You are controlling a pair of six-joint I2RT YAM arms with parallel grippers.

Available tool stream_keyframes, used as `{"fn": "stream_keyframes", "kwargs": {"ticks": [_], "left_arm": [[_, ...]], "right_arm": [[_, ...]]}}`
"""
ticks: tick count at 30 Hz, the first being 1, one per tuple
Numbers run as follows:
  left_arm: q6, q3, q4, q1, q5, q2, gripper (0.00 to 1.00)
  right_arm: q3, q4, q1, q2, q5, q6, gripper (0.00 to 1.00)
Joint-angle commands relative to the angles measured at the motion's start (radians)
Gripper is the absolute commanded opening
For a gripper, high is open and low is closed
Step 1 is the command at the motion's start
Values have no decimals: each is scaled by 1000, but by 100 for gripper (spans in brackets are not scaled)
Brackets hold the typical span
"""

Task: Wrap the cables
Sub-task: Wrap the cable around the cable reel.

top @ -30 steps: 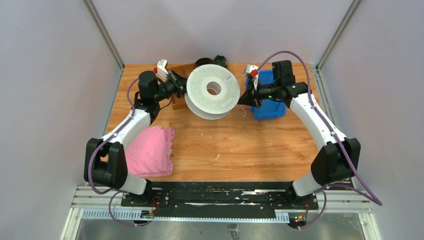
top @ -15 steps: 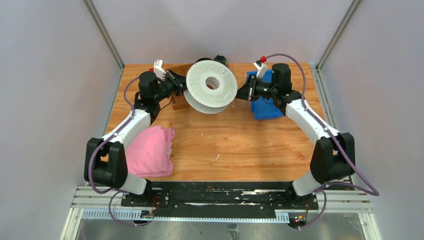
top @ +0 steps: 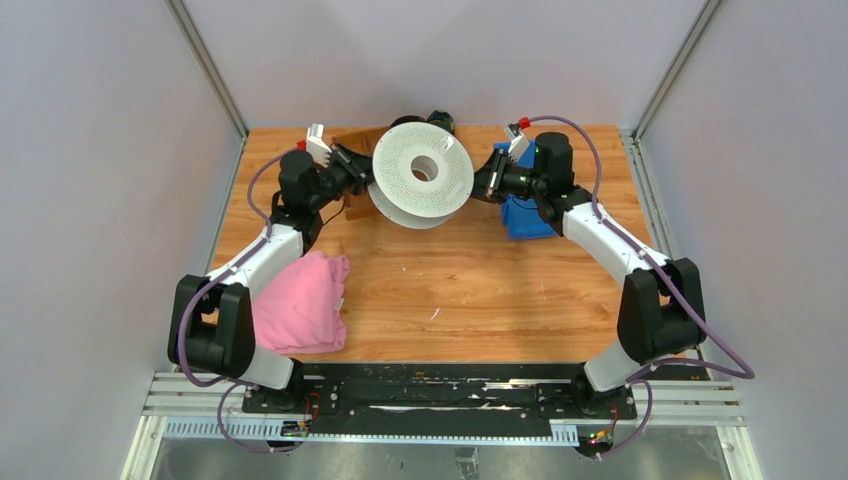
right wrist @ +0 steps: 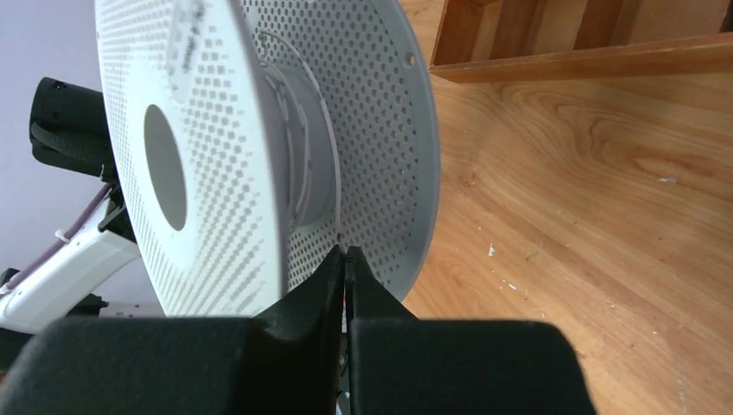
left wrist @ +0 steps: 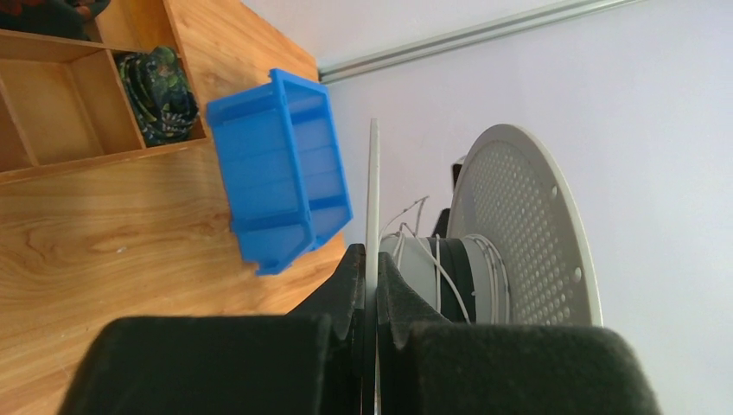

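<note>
Your left fingers (left wrist: 346, 294) pinch only the spool's (top: 423, 175) flange rim; it may twist, spilling cable (left wrist: 436, 268). Your right fingers (right wrist: 324, 285) are closed, grip unclear.

The spool (top: 422, 172) fills the gap between your left gripper (top: 366, 171) and right gripper (top: 488, 181). The blue bin (top: 527, 216) sits just behind the right, the wooden organizer (left wrist: 104, 160) beneath the left. The table (top: 440, 290) nearer you lies open.

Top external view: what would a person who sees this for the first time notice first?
The big white perforated spool at the far middle of the table draws the eye, with the left gripper clamped on one flange and the right gripper shut at its opposite rim. Thin pale wire is wound on its hub. A pink cloth lies near left, a blue bin far right.
</note>
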Motion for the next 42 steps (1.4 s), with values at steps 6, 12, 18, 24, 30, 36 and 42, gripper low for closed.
{"fn": "stream_keyframes", "kwargs": {"ticks": [6, 12, 18, 24, 30, 36, 42], "left_arm": [[-114, -44, 283, -29, -13, -39, 0], [-133, -55, 299, -42, -26, -31, 0], [-132, -53, 311, -48, -27, -23, 0], [-124, -58, 321, -48, -41, -12, 0], [-126, -57, 352, -48, -45, 5, 0], [-110, -58, 357, -46, -47, 2, 0], [-101, -60, 360, -35, -49, 8, 0]], "right_arm": [[-140, 401, 39, 19, 8, 269, 1], [-155, 465, 48, 33, 19, 326, 1], [-162, 544, 50, 57, 12, 392, 1], [-154, 563, 60, 59, -14, 437, 1], [-141, 545, 63, 55, -41, 458, 1], [-149, 517, 63, 42, -57, 458, 1], [-139, 541, 64, 37, -69, 499, 1]]}}
